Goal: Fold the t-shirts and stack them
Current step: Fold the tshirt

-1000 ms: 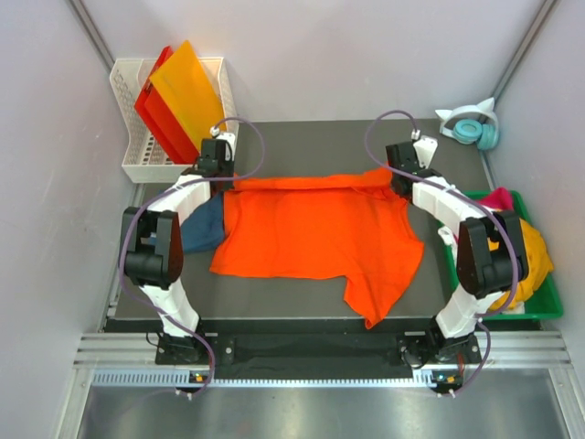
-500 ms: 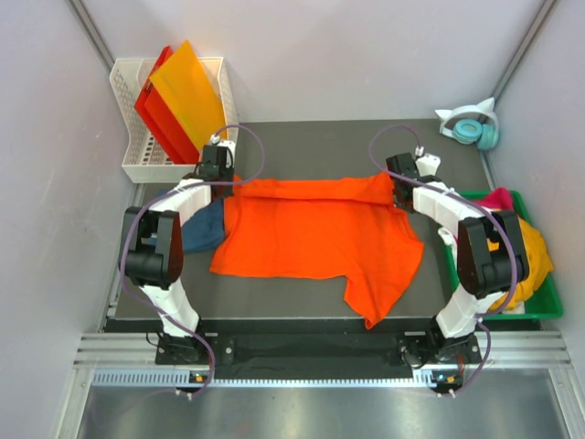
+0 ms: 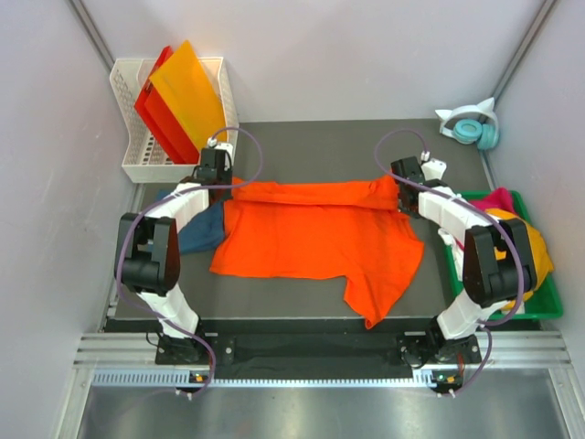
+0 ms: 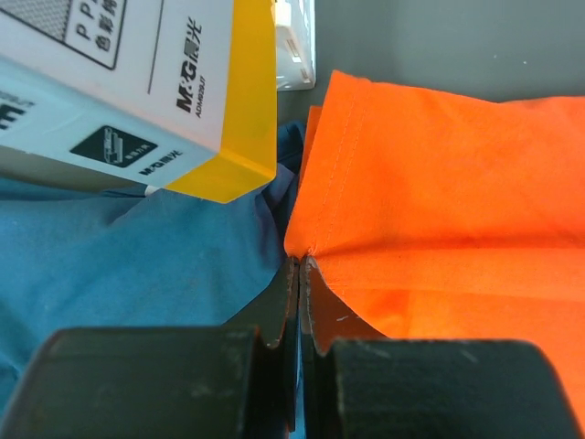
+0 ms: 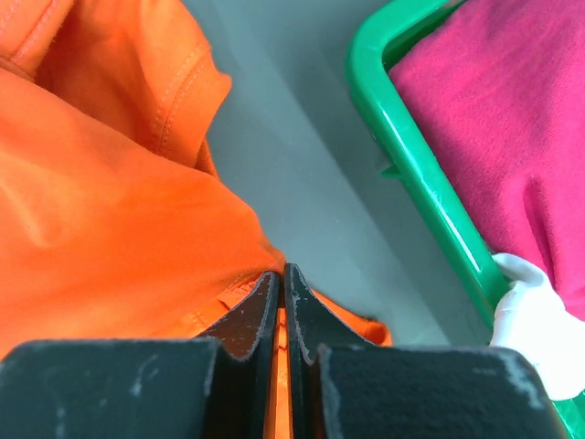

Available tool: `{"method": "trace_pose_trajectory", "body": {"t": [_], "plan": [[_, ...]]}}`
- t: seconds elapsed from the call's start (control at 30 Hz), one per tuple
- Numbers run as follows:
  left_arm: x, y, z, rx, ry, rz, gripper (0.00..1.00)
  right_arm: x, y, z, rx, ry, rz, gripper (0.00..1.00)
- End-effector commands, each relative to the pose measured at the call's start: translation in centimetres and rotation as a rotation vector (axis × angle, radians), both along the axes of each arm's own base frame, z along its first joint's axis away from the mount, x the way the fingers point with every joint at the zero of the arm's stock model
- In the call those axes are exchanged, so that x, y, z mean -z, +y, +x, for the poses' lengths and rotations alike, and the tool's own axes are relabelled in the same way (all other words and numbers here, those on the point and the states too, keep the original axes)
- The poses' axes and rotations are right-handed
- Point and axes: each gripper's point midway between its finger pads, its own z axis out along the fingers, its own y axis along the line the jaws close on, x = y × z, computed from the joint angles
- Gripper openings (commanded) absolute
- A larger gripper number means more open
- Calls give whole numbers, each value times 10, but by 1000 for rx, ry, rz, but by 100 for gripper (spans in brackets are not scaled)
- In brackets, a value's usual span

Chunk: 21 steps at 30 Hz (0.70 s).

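A large bright orange t-shirt (image 3: 315, 233) lies spread across the dark table, its far edge folded over toward me. My left gripper (image 3: 222, 183) is shut on that edge's left corner, and the pinched orange cloth (image 4: 430, 192) shows at the tips (image 4: 300, 261). My right gripper (image 3: 399, 195) is shut on the right corner, orange cloth (image 5: 110, 210) caught between its fingers (image 5: 281, 273). A dark teal-blue t-shirt (image 3: 203, 229) lies partly under the orange one at the left, also seen in the left wrist view (image 4: 119, 265). Magenta (image 3: 498, 198) and yellow-orange (image 3: 535, 261) t-shirts sit in the green bin.
A white basket (image 3: 137, 160) with stiff orange and red sheets (image 3: 183, 91) stands at the back left. A green bin (image 3: 539, 311) is at the right edge, its rim (image 5: 411, 155) close to my right gripper. Teal headphones (image 3: 473, 126) lie back right. A white and yellow box (image 4: 155, 82) hangs over the left wrist view.
Both grippers have drawn the shirt's far edge nearer, widening the folded band. The left gripper shifted slightly nearer; the right one moved near and to the right.
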Motion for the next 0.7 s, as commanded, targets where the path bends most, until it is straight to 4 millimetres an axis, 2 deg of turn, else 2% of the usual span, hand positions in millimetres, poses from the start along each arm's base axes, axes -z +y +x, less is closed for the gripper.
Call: {"method": "trace_pose_trajectory", "body": {"t": [0.0, 0.13, 0.23, 0.3, 0.33, 0.4, 0.67], "plan": [[-15, 6, 5, -29, -52, 15, 0, -5, -4, 3, 11, -19, 6, 0], [-18, 4, 10, -26, -49, 10, 0, -2, -3, 0, 15, -11, 14, 0], [-35, 1, 18, -15, -99, -3, 0, -20, -2, 8, 6, -85, 26, 0], [-45, -2, 22, -13, -101, -18, 0, -23, -2, 10, 5, -75, 18, 0], [-44, -5, 21, -10, -90, -34, 0, -28, 0, 14, 2, -80, 18, 0], [-38, -6, 18, -6, -69, -39, 0, -22, 0, 13, 3, -52, 16, 0], [0, -5, -12, 5, 25, -36, 0, 9, -3, -11, 16, 16, 22, 0]]}}
